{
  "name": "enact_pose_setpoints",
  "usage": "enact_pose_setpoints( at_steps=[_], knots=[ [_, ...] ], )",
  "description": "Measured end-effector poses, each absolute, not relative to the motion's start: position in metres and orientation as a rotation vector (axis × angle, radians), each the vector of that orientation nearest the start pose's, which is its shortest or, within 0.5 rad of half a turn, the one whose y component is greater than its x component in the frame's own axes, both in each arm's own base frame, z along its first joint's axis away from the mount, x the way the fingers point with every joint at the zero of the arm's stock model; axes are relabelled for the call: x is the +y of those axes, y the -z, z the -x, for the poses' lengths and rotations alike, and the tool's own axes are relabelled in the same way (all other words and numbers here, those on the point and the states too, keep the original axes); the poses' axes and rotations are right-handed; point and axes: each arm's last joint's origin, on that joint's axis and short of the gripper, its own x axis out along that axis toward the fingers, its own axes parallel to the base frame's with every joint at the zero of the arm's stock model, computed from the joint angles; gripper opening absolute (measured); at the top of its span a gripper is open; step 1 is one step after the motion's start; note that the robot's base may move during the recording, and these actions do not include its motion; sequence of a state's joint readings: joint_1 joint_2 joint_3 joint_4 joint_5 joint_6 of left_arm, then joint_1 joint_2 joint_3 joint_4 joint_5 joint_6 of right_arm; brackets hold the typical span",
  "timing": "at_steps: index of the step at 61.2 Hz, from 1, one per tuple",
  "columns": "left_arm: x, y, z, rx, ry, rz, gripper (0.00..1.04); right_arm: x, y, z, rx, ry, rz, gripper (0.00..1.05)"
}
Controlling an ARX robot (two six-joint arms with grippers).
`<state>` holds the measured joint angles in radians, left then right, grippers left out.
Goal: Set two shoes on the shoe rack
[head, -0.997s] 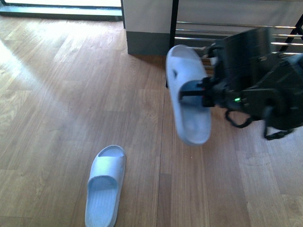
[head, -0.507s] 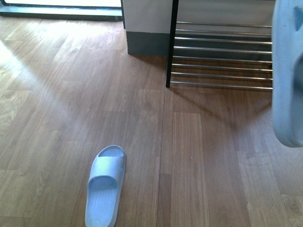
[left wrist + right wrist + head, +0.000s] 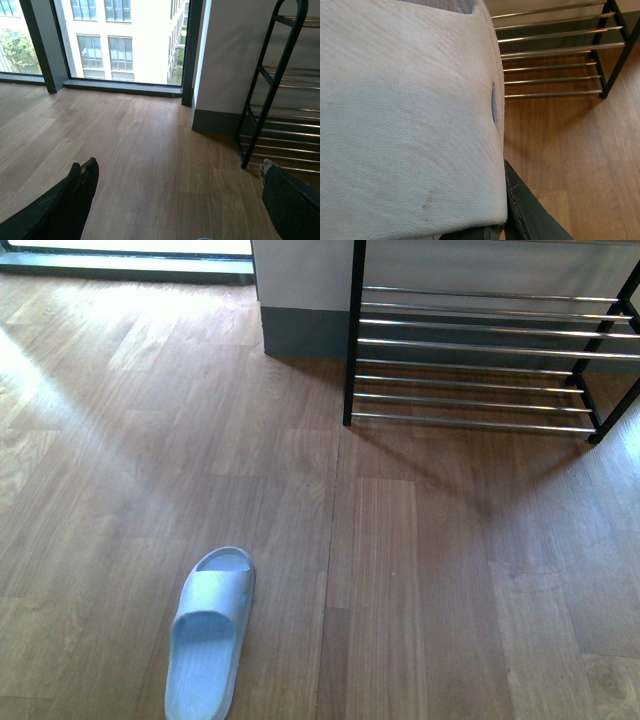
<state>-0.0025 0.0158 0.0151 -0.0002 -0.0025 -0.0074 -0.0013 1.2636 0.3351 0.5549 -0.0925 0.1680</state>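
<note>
One pale blue slide (image 3: pixel 208 635) lies on the wooden floor at the near left of the front view, toe away from me. My right gripper (image 3: pixel 487 220) is shut on the other pale blue slide (image 3: pixel 405 120), whose pale textured sole fills most of the right wrist view; one dark finger (image 3: pixel 525 210) shows along its edge and the other is hidden. The shoe rack (image 3: pixel 470 350), black-framed with chrome bars, stands at the far right against the wall, and its bars in view are bare. My left gripper (image 3: pixel 177 167) is open over bare floor. Neither arm shows in the front view.
A white wall with a grey skirting (image 3: pixel 300 330) runs to the left of the rack. Tall windows with dark frames (image 3: pixel 50 45) stand beyond the floor. The rack's rounded black end (image 3: pixel 272 75) is near my left gripper. Open wooden floor (image 3: pixel 420 560) lies before the rack.
My right arm and the slide it holds have swung to the right and left the front view. The slide on the floor has stayed where it was.
</note>
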Motion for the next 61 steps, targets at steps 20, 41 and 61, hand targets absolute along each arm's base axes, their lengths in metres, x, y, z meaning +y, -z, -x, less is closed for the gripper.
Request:
enact_pose_setpoints(
  at_steps=[20, 41, 61],
  knots=[
    [0.0, -0.167, -0.098, 0.001, 0.003, 0.007, 0.95, 0.001, -0.16, -0.225, 0.378, -0.041, -0.183, 0.01],
    [-0.002, -0.168, -0.104, 0.24, -0.27, 0.033, 0.95, 0.001, -0.16, -0.225, 0.379, -0.047, -0.183, 0.01],
    [-0.022, -0.146, -0.185, 0.535, -0.222, -0.086, 0.95, 0.001, -0.16, -0.225, 0.379, -0.051, -0.183, 0.01]
  ],
)
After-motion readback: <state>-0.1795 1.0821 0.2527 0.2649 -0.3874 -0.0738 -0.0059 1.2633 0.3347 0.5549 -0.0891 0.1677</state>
